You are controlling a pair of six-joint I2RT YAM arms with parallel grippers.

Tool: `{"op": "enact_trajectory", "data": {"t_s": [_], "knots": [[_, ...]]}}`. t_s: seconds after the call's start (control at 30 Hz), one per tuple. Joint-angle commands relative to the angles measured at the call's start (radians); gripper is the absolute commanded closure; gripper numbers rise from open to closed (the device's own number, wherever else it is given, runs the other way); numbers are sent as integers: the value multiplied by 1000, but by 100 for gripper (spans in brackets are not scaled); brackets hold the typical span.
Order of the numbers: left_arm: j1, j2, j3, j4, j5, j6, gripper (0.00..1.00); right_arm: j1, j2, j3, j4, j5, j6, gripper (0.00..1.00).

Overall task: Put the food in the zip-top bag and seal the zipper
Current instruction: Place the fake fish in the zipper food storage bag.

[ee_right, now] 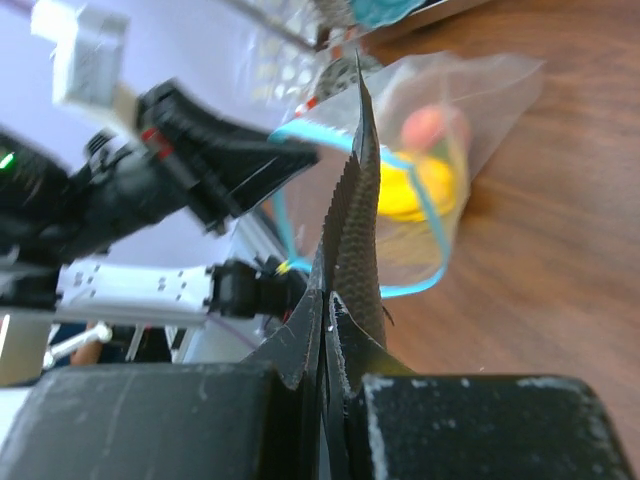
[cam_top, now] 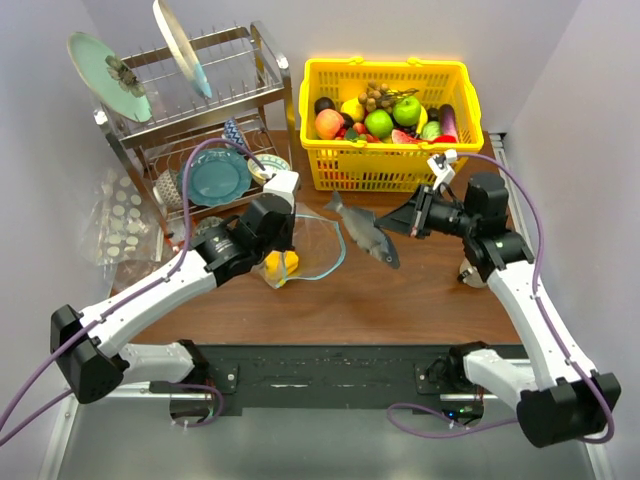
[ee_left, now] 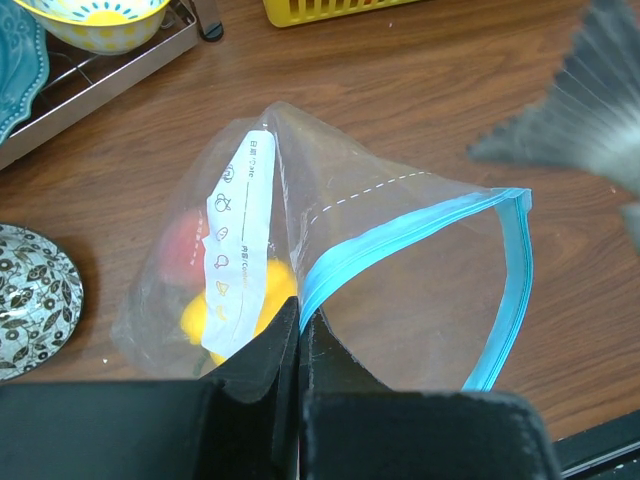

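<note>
The clear zip-top bag (cam_top: 318, 238) is held up over the wooden table with its mouth held open. My left gripper (cam_top: 277, 238) is shut on the teal-blue zipper (ee_left: 420, 222) at the mouth's near end, as the left wrist view (ee_left: 300, 320) shows. Inside the bag (ee_left: 400, 230) are a yellow piece (ee_left: 260, 290) and a red-pink piece (ee_left: 180, 245). My right gripper (cam_top: 412, 215) is shut on a thin ribbed fin (ee_right: 358, 230) of a grey toy fish (cam_top: 365, 236), just right of the bag's mouth. More food (cam_top: 380, 122) fills the yellow basket (cam_top: 390, 172).
A metal dish rack (cam_top: 200, 110) with plates stands at the back left, with a teal plate (cam_top: 215, 178) on its lower shelf. Crinkled clear plastic with white dots (cam_top: 120, 225) lies at the far left. A small patterned dish (ee_left: 30, 300) sits beside the bag.
</note>
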Motion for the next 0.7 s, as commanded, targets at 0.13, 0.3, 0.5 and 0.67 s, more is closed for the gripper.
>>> {"op": "enact_trajectory", "data": {"t_s": [0.13,0.3,0.5,0.67], "knots": [[4,11,18,51,9,-4,100,71,-122,-23,-100,-72,-4,100],[4,10,24,49,9,-6,100,132,-103,-95,-104,-66,-5,100],[4,10,39,49,41,-17,100,163,-62,-135,-59,-20,1,100],[2,10,42,52,77,-38,100,165,12,-147,98,17,123,100]]}}
